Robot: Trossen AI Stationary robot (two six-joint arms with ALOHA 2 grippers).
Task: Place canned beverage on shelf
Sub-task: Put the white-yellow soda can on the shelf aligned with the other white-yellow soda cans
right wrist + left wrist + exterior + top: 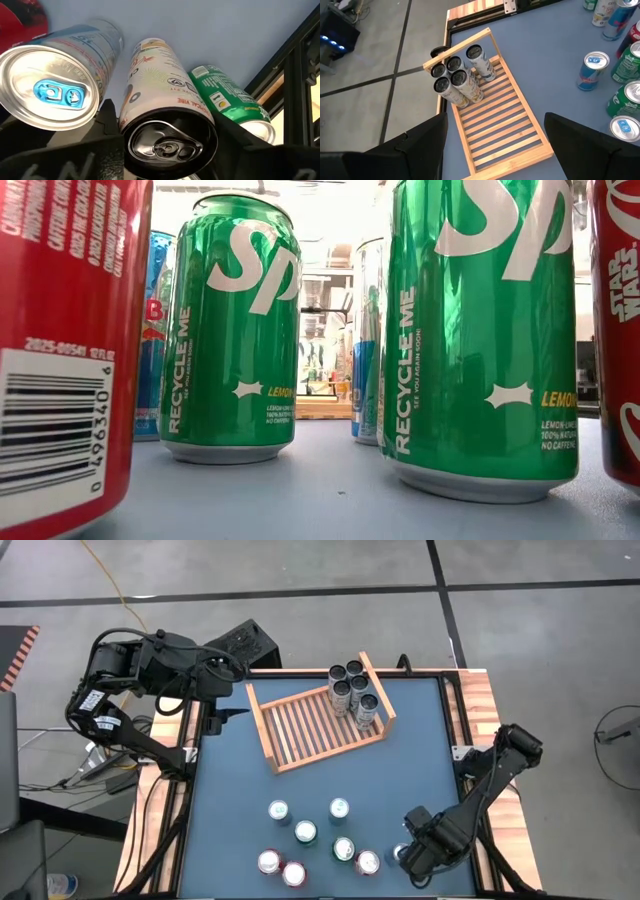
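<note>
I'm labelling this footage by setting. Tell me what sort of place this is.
Probably a robotics lab or workshop, not a shop: two dark robot arms flank a blue-topped table on bare concrete floor, with drink cans and a light-brown slatted wooden shelf laid out.

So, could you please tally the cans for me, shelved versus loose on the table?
Shelved cans: 5
Loose cans in the open: 7
Cans by the right gripper: 3
Total: 15

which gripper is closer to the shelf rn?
Left. The left gripper hovers just off the shelf far-left corner; the right gripper is down among the loose cans at the near-right edge.
</note>
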